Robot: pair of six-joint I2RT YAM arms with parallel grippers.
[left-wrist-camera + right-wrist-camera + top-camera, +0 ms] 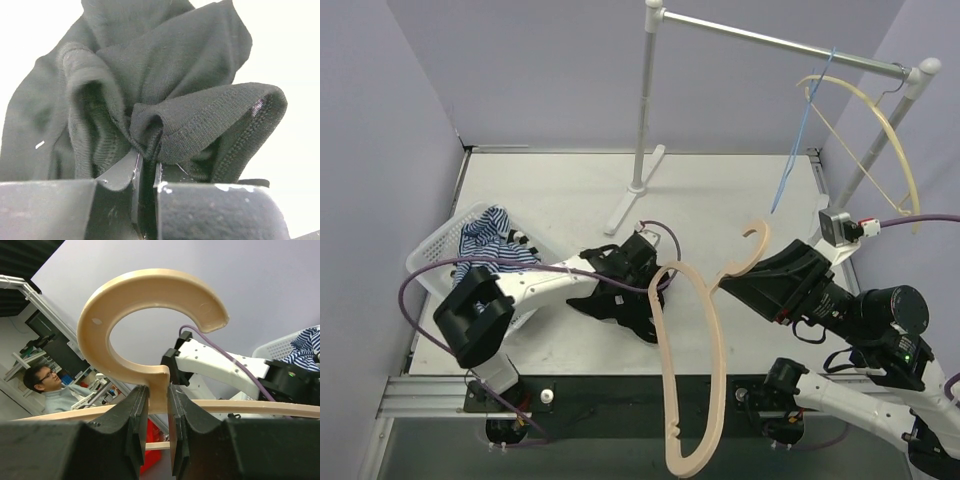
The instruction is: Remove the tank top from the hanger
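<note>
Tank top: The black tank top is seen bunched up on the table, in the middle of the top view. It is off the hanger.
Left gripper: The left gripper is clenched on a fold of the tank top. The fold is pinched tight between the two fingers, low in the middle of the left wrist view. The rest of the cloth is piled up in front of the camera, so little else can be seen there.
Hanger: The bare wooden hanger is held up off the table, in the lower middle of the top view. Its big loop is seen in front of the right edge of the tank top.
Right gripper: The right gripper is closed on the hanger's neck, just under the hook.
Basket: A white basket is placed at the left of the top view, beside the left arm. A striped cloth is kept in it.
Rack: A metal rack is stood at the back of the table. A second hanger and a blue cord are hung near the bar's right end, in the upper right.
Person: A person is seen far back at the lower left of the right wrist view.
</note>
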